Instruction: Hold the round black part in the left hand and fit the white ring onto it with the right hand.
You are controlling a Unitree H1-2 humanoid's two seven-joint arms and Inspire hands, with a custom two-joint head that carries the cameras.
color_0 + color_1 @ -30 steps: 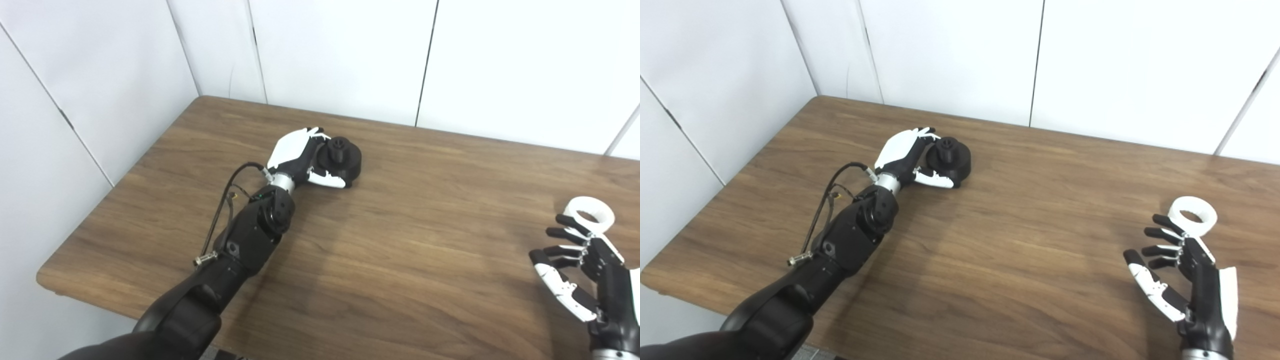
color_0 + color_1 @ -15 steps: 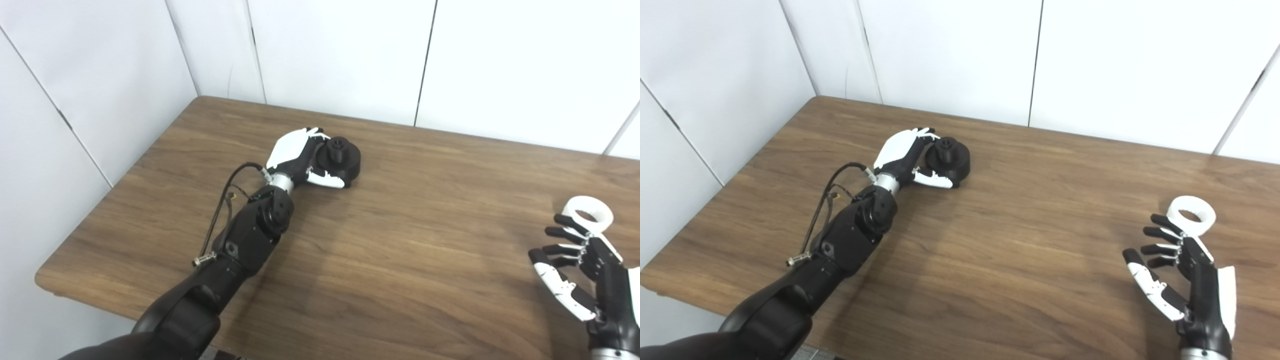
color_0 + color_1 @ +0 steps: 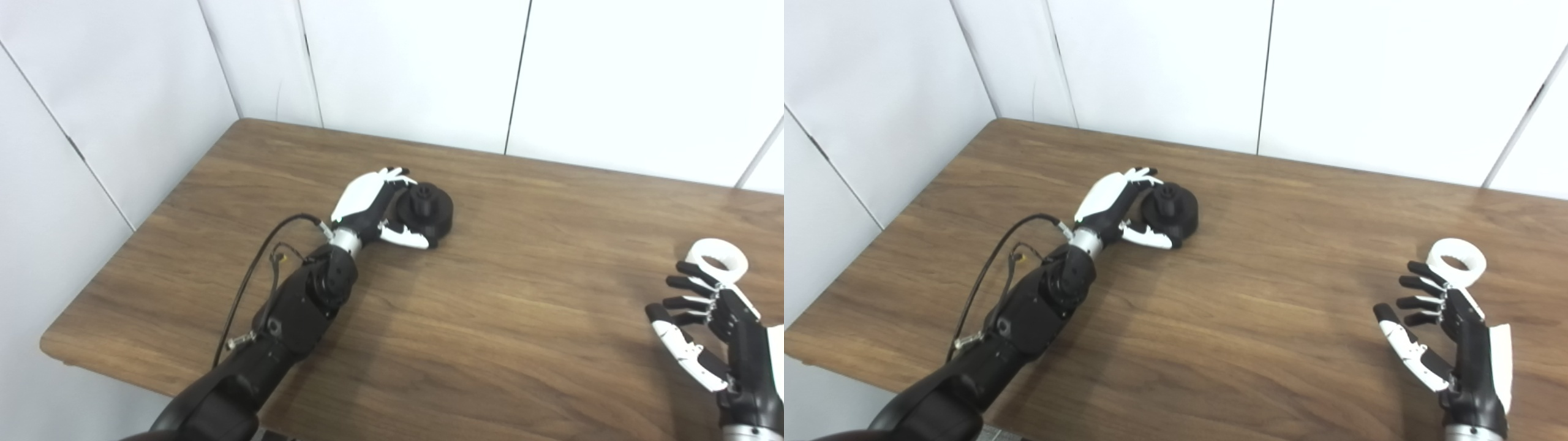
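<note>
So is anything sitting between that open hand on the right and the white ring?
Nothing visible. The right hand is open, its fingertips just short of the white plastic ring lying on the brown wooden table; only bare tabletop lies between them.

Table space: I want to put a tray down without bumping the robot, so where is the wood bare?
The widest bare stretch of table lies between the round black part in the left hand and the white ring by the open right hand. The far strip along the wall is bare too. The left arm crowds the near left.
</note>
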